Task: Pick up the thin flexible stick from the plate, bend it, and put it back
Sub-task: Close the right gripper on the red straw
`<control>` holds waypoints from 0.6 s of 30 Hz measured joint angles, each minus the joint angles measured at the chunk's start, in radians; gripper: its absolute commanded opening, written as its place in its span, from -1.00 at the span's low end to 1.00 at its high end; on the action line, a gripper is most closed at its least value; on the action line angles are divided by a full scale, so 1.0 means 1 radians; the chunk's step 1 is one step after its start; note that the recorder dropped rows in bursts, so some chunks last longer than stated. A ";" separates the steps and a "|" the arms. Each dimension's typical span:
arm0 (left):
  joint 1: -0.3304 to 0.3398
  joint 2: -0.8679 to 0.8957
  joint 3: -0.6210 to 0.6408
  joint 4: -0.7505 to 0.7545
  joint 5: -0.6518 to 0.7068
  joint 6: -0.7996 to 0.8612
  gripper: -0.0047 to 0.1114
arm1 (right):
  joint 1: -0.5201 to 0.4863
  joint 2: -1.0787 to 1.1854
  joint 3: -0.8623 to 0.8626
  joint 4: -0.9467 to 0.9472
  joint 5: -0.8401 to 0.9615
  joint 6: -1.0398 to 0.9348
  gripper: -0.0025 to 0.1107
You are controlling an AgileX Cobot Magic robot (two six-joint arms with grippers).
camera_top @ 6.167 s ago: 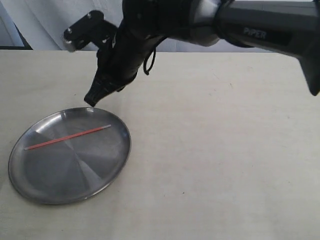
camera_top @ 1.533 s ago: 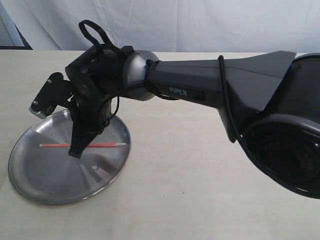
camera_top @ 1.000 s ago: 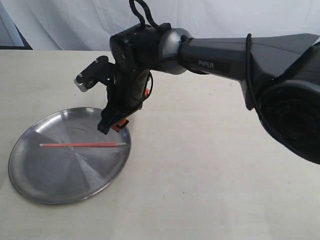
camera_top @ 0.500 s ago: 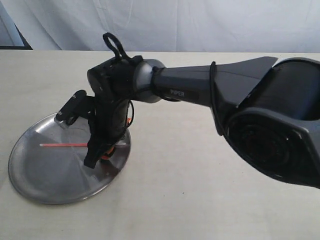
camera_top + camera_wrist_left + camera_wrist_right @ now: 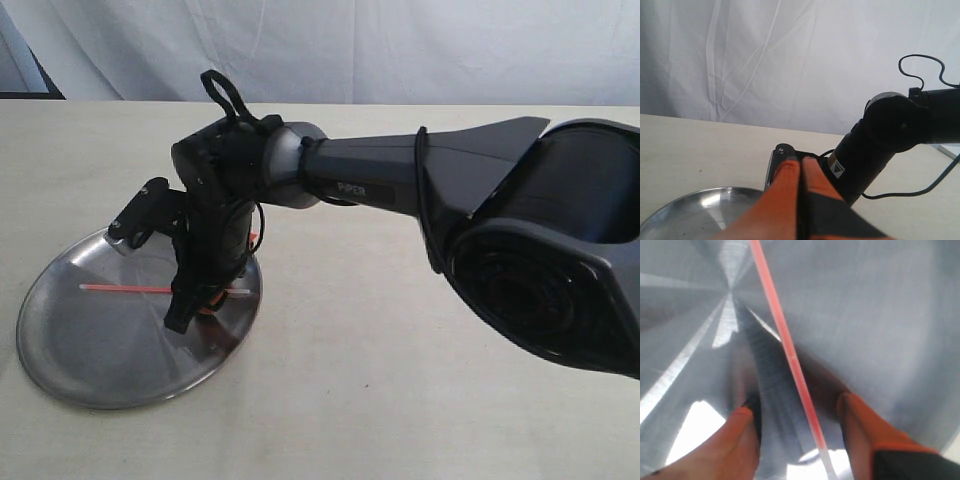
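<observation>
Plate (image 5: pixel 60 340) at left, stick (image 5: pixel 125 288) on it, right gripper (image 5: pixel 190 312) over the stick.
The stick lies flat across the plate, its pale end toward the right rim. The right gripper's orange fingers (image 5: pixel 742 440) stand apart, one on each side of the stick near that end, not clamped on it. The left gripper (image 5: pixel 800 164), seen only from its wrist, has its fingers pressed together on nothing.
</observation>
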 measured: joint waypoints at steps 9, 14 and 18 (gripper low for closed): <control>0.000 0.000 0.000 0.000 0.000 0.000 -0.92 | 0.000 -0.055 0.002 -0.019 -0.004 0.020 -0.11; 0.000 0.000 0.000 0.000 0.000 0.000 -0.92 | 0.000 -0.067 0.002 -0.021 -0.022 0.024 -0.11; 0.000 0.000 0.000 0.000 0.000 0.000 -0.92 | 0.000 -0.035 0.002 -0.056 -0.026 0.027 -0.11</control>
